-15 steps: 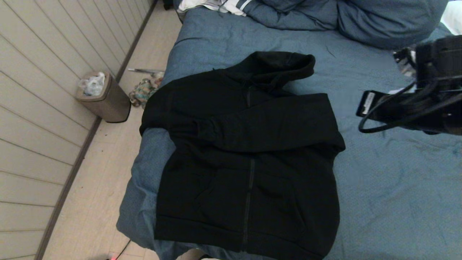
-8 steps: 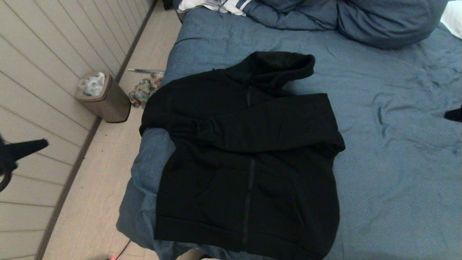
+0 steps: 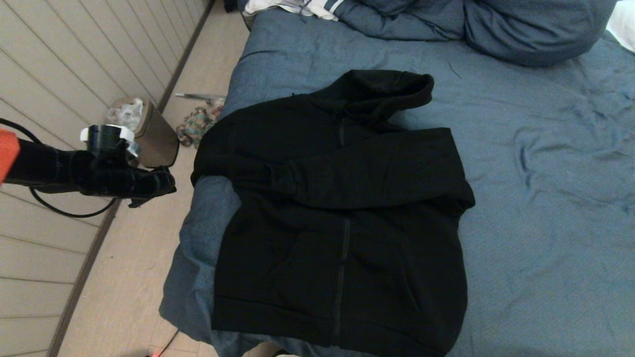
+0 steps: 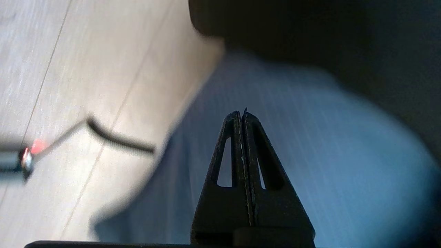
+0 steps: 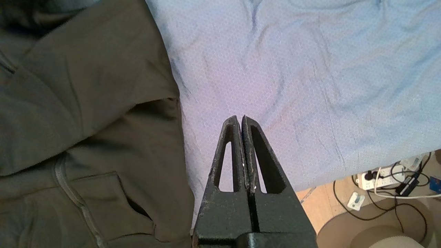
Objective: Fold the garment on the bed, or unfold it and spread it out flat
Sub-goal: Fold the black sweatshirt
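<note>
Garment (image 3: pixel 342 213): black hooded sweatshirt, lay front-up on the bed (image 3: pixel 536 258), near the bed's left edge and near corner. Hood (image 3: pixel 382 91) pointed toward the pillows (image 3: pixel 496 29), zipper (image 3: pixel 341 287) ran down the middle to the ribbed hem at the near edge. Right sleeve (image 3: pixel 367 171) folded across the chest, cuff end reaching toward the left side. Left shoulder draped slightly over the bed's left edge.

Left gripper (image 3: pixel 166 183): hovered over the floor (image 3: pixel 134 277) just beside the bed's left edge, level with the garment's left shoulder, not touching fabric. Fingers (image 4: pixel 237 144) pressed together, clenched on nothing, as seen in the left wrist view, with blurred blue duvet and the dark garment beyond them.

Right gripper (image 5: pixel 240 119): out of the head view; seen in the right wrist view above bare blue duvet just beside the garment's right side, near the folded sleeve's shoulder and a front pocket (image 5: pixel 134 206). Fingers (image 5: pixel 255 151) closed flat against each other, empty.

Elsewhere: a small bin (image 3: pixel 149 136) stood on the floor by the panelled wall (image 3: pixel 59 64), a crumpled cloth (image 3: pixel 196 126) lay beside it, a white striped cloth (image 3: pixel 302 7) sat at the head of the bed, and a power strip (image 5: pixel 382 175) with cables lay on the floor past the bed's edge.
</note>
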### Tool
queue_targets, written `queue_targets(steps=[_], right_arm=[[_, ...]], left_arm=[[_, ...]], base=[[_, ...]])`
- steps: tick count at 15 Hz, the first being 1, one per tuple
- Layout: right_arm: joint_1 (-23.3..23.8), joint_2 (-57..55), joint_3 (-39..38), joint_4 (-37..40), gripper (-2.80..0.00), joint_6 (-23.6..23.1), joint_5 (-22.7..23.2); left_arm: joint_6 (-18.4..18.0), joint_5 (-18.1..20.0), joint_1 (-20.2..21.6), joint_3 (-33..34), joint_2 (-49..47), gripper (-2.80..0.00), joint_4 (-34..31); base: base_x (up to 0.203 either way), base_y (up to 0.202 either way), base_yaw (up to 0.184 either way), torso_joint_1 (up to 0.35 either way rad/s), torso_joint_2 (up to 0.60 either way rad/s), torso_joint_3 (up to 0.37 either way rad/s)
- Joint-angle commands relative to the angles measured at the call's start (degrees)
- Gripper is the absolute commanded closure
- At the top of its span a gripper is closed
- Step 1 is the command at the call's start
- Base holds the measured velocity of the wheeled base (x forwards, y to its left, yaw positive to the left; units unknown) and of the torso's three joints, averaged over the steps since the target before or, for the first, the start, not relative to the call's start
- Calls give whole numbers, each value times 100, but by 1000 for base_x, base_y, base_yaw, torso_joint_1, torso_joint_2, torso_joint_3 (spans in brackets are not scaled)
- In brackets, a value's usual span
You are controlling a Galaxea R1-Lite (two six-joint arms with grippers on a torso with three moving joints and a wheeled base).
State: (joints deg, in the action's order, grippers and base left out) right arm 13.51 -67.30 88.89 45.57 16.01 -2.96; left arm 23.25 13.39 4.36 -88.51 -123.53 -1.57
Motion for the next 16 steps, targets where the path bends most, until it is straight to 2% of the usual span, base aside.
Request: queue_targets(steps=[1,3,6,7,9,11,12,14,16], right_arm=[[20,-11,73,55,0,8,-9],[-4,-31,207,153,0,8,-11],[-29,-165,379,189,0,-1,3],[-58,-248,385,181,0,-1,12],[-199,-273,325,180,0,-12,15],[-206,-292,373,154,0,-38,49],[-246,-310,382,138,0,-45,50],[-389,-264,271,136,0,-36,48],[-401,-264,133,128,0,-36,63]], left_arm=[[23,6,80,-832,-1142,0,61],[139,12,233,-1504,-1345,0,217],[273,23,304,-1983,-1343,-2,129],[276,20,297,-2008,-1269,-280,42],[362,54,249,-2217,-1151,-280,-75],[582,124,30,-2232,-1079,-280,-81],[766,145,-142,-2232,-1089,-280,-21],[1369,134,-385,-2218,-1073,-280,162],[1653,226,-497,-2215,-874,-280,-65]], base=[[0,0,0,0,0,0],[0,0,0,0,0,0],[0,0,0,0,0,0],[0,0,0,0,0,0],[0,0,0,0,0,0],[0,0,0,0,0,0],[0,0,0,0,0,0],[0,0,0,0,0,0],[0,0,0,0,0,0]])
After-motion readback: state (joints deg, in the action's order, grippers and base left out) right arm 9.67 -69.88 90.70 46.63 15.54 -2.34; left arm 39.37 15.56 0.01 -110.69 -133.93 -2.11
